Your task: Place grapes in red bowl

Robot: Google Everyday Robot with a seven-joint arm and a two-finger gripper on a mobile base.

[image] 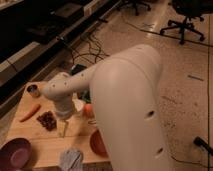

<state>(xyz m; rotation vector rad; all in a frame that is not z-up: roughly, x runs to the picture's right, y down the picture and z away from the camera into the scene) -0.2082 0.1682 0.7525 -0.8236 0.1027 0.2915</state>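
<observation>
Looking down past the robot's big smooth white arm (125, 100), we had most of the view eaten up by it, so the far side of the desk was mostly hidden. The arm bent at a rounded joint and dropped toward the light wooden desk (35, 137). The tool (62, 128) at its end showed as a pale tip hanging over the middle of the board. Honestly, we couldn't tell whether the tool was spread or pressed together.

The grapes (46, 120), a small dark reddish-brown bumpy cluster, lay on the desk just beside the tool. Whether the two touched, we couldn't say. The red bowl (96, 142), a round shallow reddish-orange one, sat near the front edge on the other side of the tool, half hidden behind the arm. So the tool was between the grapes and the bowl.

Other stuff we spotted:
- A long orange carrot (30, 112) lay near the grapes, on the side away from the tool.
- A small shiny metal cup (33, 90) stood at the back corner.
- A round purple bowl (15, 152) sat at the front corner.
- A crumpled greyish-white cloth (71, 160) lay at the front edge between the two bowls.
- A small round orange fruit (88, 110) peeked out right against the arm.
- Dark cables (87, 50) trailed over the speckled floor behind the desk.
- A black office chair (187, 20) stood off in the far corner.
</observation>
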